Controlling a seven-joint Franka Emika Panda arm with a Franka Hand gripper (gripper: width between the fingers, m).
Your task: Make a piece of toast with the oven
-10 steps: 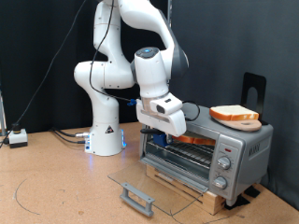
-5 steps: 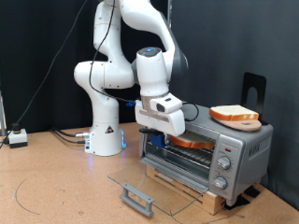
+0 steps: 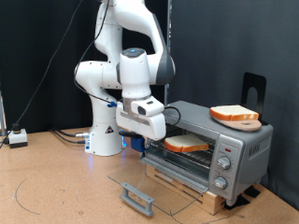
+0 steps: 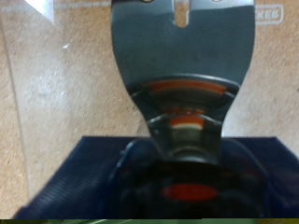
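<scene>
— Two bread slices, by my count. One flat, cream-faced piece of toast (image 3: 188, 144) with a golden crust lies on the wire rack inside the boxy silver-grey toaster oven (image 3: 207, 149); its look-alike second slice (image 3: 234, 114) sits on a round wooden board (image 3: 245, 122) on the oven's roof.

— And the door?

— One glass door (image 3: 142, 186) with a grey bar handle (image 3: 136, 196), folded right down flat, sticking out over the brown table (image 3: 56, 187) towards the exterior view's bottom left. It fills the space in front of the oven mouth.

— Where's the arm?

— One white arm, its base (image 3: 106, 140) at the exterior view's left of the oven. The white gripper (image 3: 140, 140) hangs just outside the open mouth, on the left side, near the toast on the rack but apart from it.

— Are the fingers holding anything?

— I cannot tell how far apart they stand. From outside the gripper's body hides them, and the wrist view is a blur of grey metal, orange-red bands and a dark blue surface (image 4: 149, 177); a spatula-like metal tool shows between them.

— What else is about?

— Two round knobs (image 3: 222, 167) stacked on the oven's right panel. One black upright stand (image 3: 253, 90) behind the board. One small white box (image 3: 17, 137) at the far left, cables (image 3: 70, 136) trailing along the table to the base, and a thin curved wire (image 3: 37, 201) lying loose on the table.
</scene>
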